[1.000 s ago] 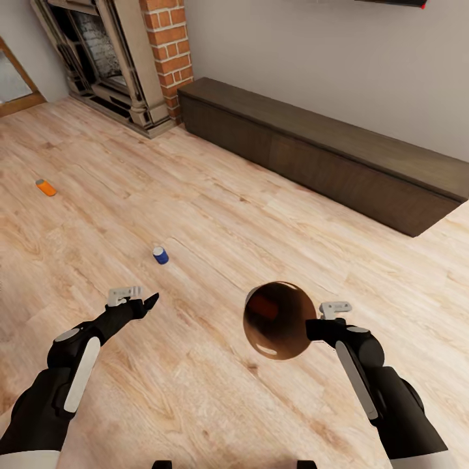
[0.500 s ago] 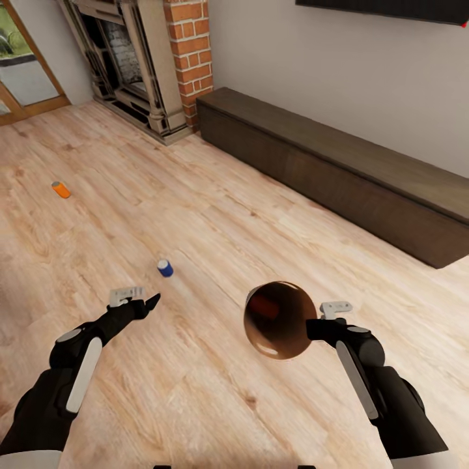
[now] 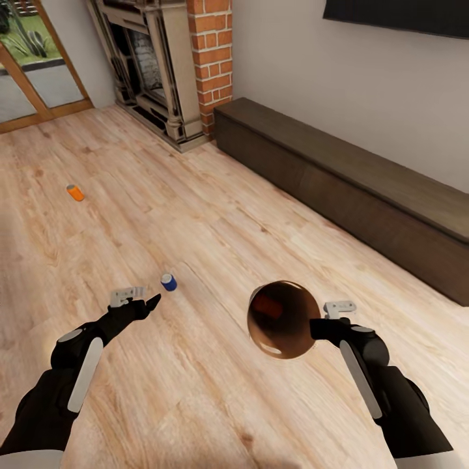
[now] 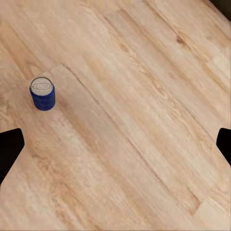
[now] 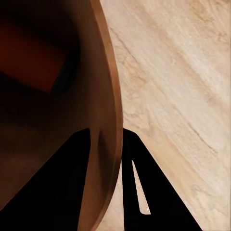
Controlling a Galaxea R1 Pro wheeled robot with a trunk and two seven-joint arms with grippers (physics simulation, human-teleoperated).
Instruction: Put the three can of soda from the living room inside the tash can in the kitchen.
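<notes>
The copper-brown tash can (image 3: 282, 320) is held at its rim by the right gripper (image 3: 317, 326), one finger inside the wall and one outside, as the right wrist view confirms. An orange shape, judged to be one can already collected, is seen inside the bin. The left gripper (image 3: 140, 301) is carried empty with its fingers spread wide above the plank floor (image 3: 215, 221).

The blue can (image 3: 169, 282) stands upright on the floor just beyond the left fingertips; in the left wrist view it (image 4: 43, 94) lies off to one side of the finger line, not between the fingers. The step in hand is judged to be its pickup. The gripper should be centred over the can and lowered squarely, since a glancing touch is likely to tip it and set it rolling.

An orange can (image 3: 75, 192) stands upright well apart, toward the glass doors (image 3: 32, 71). The brick fireplace (image 3: 189, 58) and the long dark cabinet (image 3: 352, 189) are set against the far wall. Nothing is seen between the gripper and the blue can.
</notes>
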